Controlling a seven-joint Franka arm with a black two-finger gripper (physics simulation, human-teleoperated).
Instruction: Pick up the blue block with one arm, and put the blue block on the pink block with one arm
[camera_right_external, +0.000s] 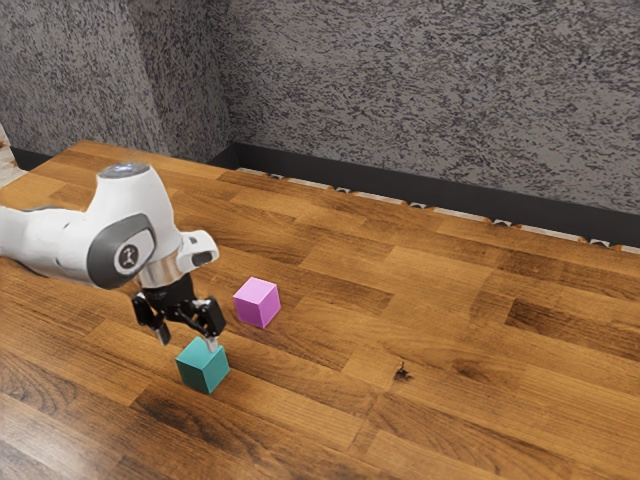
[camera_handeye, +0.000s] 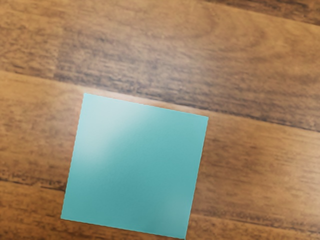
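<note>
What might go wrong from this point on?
The open gripper hangs just above the blue block, seemingly off-centre, so descending may hit its top rather than straddle it. In the wrist view the block sits skewed, risking a twisted grasp. The pink block stands close and might be knocked.

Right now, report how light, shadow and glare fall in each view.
Exterior view: soft, even light, with the blue block and pink block casting only faint, short shadows on the table, and a pale glare on the wood at the lower left. Wrist view: a pale sheen crosses part of the blue block's top, and soft pale glare also lies on patches of the wood.
</note>
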